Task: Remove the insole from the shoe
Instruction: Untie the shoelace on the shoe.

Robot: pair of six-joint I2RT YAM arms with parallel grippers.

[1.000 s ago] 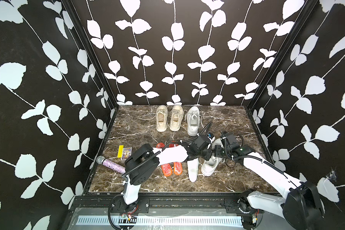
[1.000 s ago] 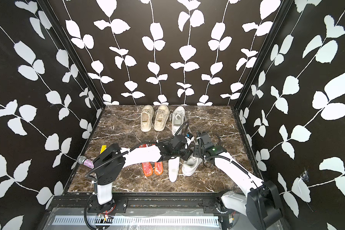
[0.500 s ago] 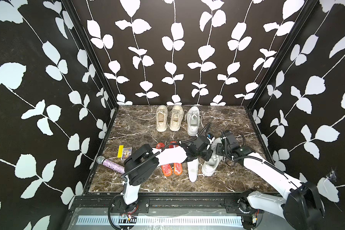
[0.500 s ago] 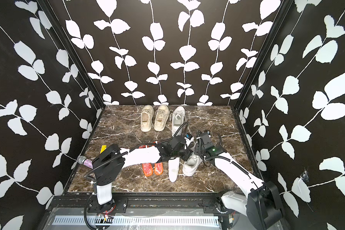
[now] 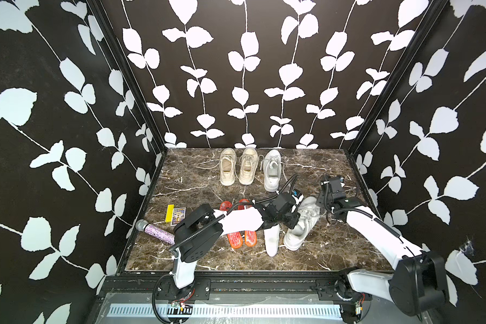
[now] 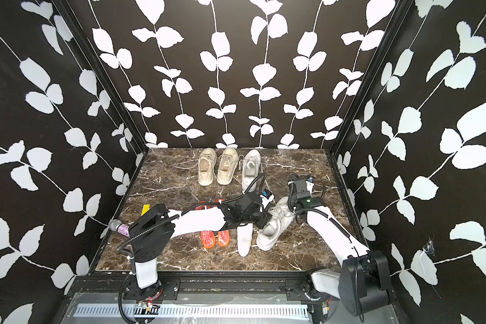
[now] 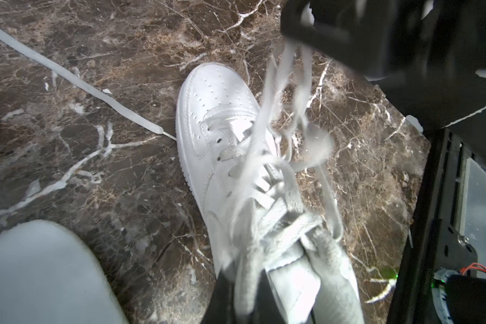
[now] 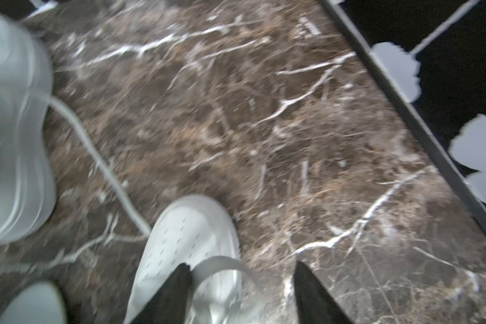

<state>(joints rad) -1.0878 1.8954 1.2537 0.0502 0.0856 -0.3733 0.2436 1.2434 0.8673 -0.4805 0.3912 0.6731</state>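
Observation:
A white sneaker lies tilted on the marble table right of centre, its laces loose. My left gripper is shut on the shoe's tongue and laces at the opening. A white insole lies flat on the table just left of the shoe, outside it. My right gripper is open above the perforated toe, with a lace loop draped by one finger. The shoe's inside is hidden.
Two beige sneakers and a white one stand at the back, a lace trailing forward. Two orange insoles lie left of the white insole. A purple microphone and a yellow card are near the left edge.
My right gripper's jaws are about as wide open as before and the arm has shifted slightly backward; the loose laces are swinging. The left gripper keeps its hold in the same place.

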